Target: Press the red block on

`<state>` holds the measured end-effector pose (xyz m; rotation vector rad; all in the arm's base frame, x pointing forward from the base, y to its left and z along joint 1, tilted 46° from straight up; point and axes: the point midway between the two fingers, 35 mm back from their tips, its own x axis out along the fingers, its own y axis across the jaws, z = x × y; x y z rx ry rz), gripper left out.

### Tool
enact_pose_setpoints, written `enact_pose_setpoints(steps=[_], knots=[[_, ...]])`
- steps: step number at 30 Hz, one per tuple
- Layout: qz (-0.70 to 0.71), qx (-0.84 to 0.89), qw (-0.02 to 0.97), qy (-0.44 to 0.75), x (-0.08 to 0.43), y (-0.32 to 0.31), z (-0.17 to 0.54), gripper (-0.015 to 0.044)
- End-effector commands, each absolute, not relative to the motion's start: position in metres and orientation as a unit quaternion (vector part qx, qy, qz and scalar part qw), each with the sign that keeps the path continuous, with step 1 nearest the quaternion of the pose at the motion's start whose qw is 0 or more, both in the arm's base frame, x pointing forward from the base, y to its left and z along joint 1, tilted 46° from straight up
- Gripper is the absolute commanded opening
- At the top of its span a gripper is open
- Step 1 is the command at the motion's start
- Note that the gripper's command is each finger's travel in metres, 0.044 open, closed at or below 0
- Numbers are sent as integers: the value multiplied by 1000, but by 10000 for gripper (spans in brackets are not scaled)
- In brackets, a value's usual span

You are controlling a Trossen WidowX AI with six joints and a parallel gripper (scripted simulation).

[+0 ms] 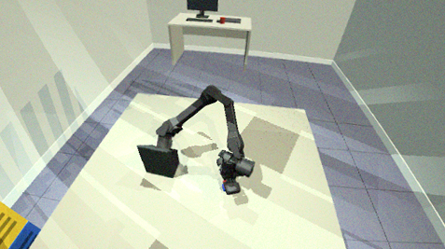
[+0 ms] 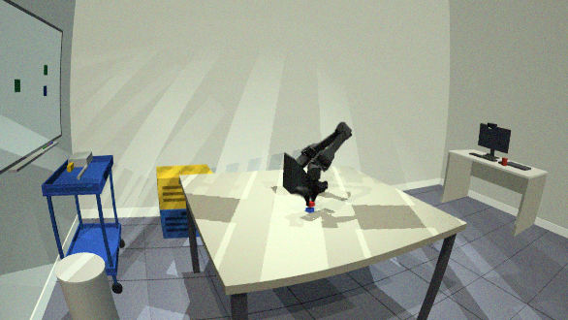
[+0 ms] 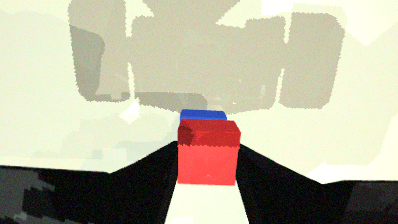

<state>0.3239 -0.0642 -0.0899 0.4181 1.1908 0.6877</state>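
The red block (image 2: 311, 204) (image 3: 207, 164) is between the two black fingers of my gripper (image 3: 206, 149) (image 2: 310, 201), which is shut on it. The blue block (image 2: 309, 209) (image 3: 203, 115) is on the table, directly below the red one in the exterior view, where the red block looks shifted slightly to the right. In the wrist view the red block hides most of the blue block, leaving a strip beyond its top edge, a little to the left. In the top view the gripper hides nearly all of both blocks. I cannot tell whether they touch.
The arm's dark base (image 1: 159, 161) stands on the pale table (image 1: 111, 237) (image 2: 271, 276), left of the gripper in the top view. Shadows of the arm fall around the blocks. A blue cart (image 2: 103, 180), yellow and blue drawers (image 2: 171, 200) and a desk (image 1: 237, 28) (image 2: 525, 174) stand off the table.
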Motion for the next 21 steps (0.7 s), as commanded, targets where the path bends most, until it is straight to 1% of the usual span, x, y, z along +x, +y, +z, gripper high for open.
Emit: enact_pose_setpoints(steps=[1, 21], knots=[[317, 195, 749, 547, 323, -57, -94, 0], [317, 195, 749, 547, 324, -55, -97, 0]])
